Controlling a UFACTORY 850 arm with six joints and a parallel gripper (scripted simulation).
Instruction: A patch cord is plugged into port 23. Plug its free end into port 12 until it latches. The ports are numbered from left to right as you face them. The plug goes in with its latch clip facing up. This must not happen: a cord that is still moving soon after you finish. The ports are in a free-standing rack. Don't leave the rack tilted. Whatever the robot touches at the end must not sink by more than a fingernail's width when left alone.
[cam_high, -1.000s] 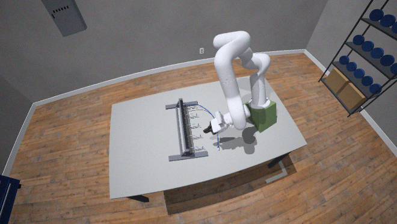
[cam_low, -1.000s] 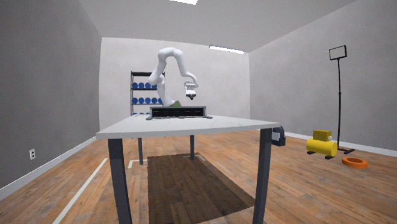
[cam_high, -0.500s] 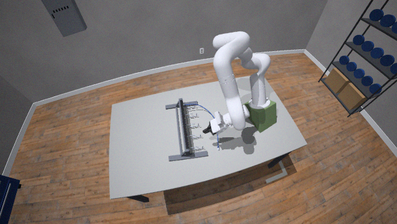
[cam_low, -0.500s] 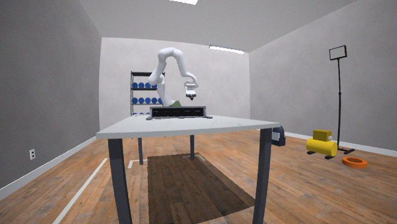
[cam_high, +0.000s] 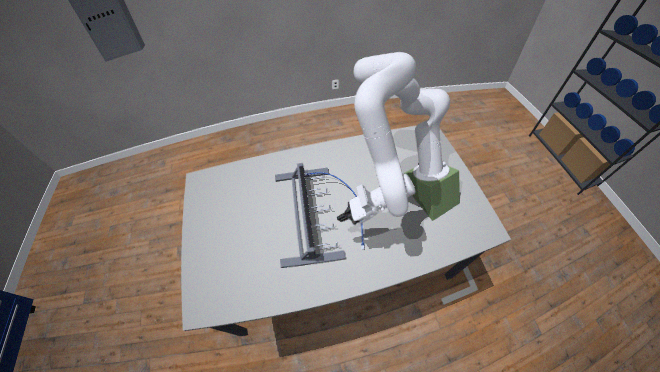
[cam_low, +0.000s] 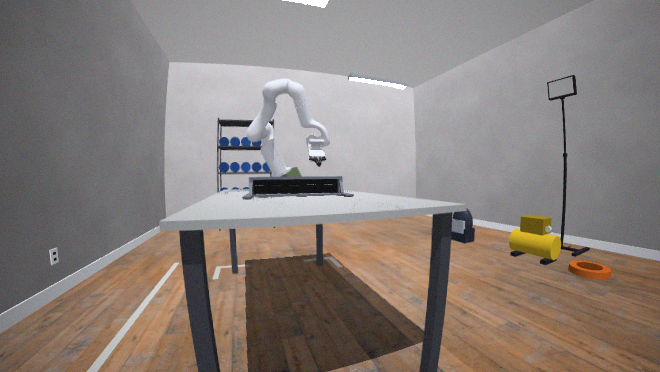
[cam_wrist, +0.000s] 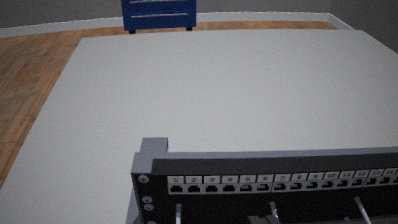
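Note:
The grey free-standing rack (cam_high: 308, 217) stands upright on the table with its port face toward the arm; it also shows in the exterior view (cam_low: 296, 186). The wrist view looks down on its left end and a row of numbered ports (cam_wrist: 270, 182). The blue patch cord (cam_high: 345, 184) arcs from the rack's far end, passes by the wrist and runs down to the table. Its free plug (cam_high: 362, 245) lies on the table in front of the rack. My gripper (cam_high: 343, 217) (cam_low: 316, 160) is shut and empty. It hovers above the table, facing the panel, higher than the rack.
Thin cable-management bars (cam_high: 325, 210) stick out from the rack's front toward the gripper. The arm's green base block (cam_high: 434, 192) stands at the table's right. A blue cabinet (cam_wrist: 158, 14) stands on the floor beyond the far table edge.

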